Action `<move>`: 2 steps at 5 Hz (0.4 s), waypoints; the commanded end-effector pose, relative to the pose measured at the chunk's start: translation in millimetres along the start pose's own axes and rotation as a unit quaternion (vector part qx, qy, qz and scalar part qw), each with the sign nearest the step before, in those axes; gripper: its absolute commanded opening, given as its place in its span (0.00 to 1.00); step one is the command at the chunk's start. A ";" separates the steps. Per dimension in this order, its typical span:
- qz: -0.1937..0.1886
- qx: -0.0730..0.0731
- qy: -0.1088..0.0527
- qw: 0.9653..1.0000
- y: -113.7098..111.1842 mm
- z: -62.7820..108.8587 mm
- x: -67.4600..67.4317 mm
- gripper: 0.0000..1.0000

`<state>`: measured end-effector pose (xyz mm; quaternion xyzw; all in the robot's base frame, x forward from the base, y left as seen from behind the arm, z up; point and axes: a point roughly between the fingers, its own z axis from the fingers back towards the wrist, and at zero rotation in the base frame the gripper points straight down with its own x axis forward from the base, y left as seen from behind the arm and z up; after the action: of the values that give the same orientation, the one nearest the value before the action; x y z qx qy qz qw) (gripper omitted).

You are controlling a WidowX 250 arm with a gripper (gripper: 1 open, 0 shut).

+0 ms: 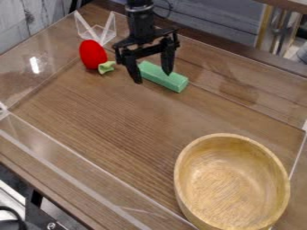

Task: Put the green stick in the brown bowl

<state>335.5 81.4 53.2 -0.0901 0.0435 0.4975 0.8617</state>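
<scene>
The end effector is spread wide, its two dark fingers standing apart over the mint-green rectangular stick, with nothing pinched between them. The stick lies flat on the brown wooden desk, in the upper middle of the view, slanting from upper left down to lower right. One finger comes down on the left side of the stick, over bare wood in the view; the other comes down across the stick's upper long edge and hides a little of it. The stick's lower right end sticks out past the fingers, toward the right of the view, so the end effector sits more over the stick's upper left part than over its far end. Whether either fingertip touches the stick or the desk, I cannot tell. The round light tan wooden bowl stands on the same desk, well apart from the stick, toward the lower right of the view; its thick rim surrounds a shallow inside with visible grain, and the stick is outside it. To the left of the end effector, a small red toy with a green stem lies on the desk, near the stick but apart from it. Just above the toy is a clear, pointed, see-through object.
</scene>
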 end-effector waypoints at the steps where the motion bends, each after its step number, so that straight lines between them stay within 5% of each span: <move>1: 0.054 -0.037 -0.033 0.997 -12.0 12.3 16.2 1.00; 2: 0.098 -0.050 -0.041 0.993 -20.4 9.0 19.2 1.00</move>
<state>352.4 86.7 42.5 -0.0976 0.0229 0.5875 0.8030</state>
